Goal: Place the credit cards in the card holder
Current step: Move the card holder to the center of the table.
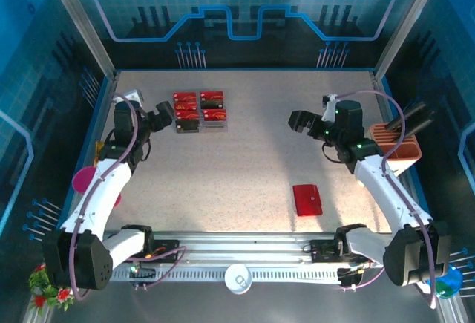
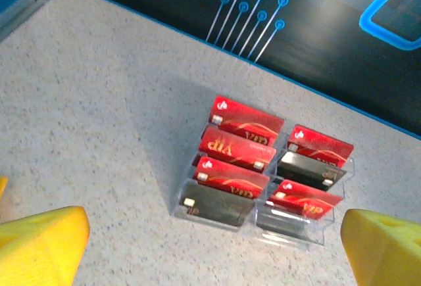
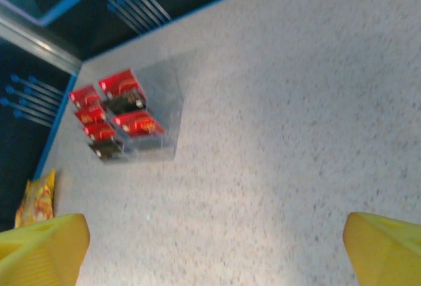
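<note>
Several red and black credit cards (image 1: 200, 110) stand in rows in a clear tiered rack at the table's back left. In the left wrist view the credit cards (image 2: 245, 156) lie just ahead of my open left gripper (image 2: 214, 250), whose yellow fingertips (image 2: 39, 243) hold nothing. From above, the left gripper (image 1: 165, 114) hovers just left of the rack. The red card holder (image 1: 307, 200) lies flat at the front right. My right gripper (image 1: 300, 121) hangs open and empty behind it, mid-table. From the right gripper (image 3: 214, 250) the credit cards (image 3: 108, 114) look far off.
A salmon-pink compartment box (image 1: 397, 148) sits at the right edge behind the right arm. A yellow snack packet (image 3: 36, 199) lies by the left wall, and a pink round object (image 1: 85, 179) sits beside the left arm. Blue walls close in the table.
</note>
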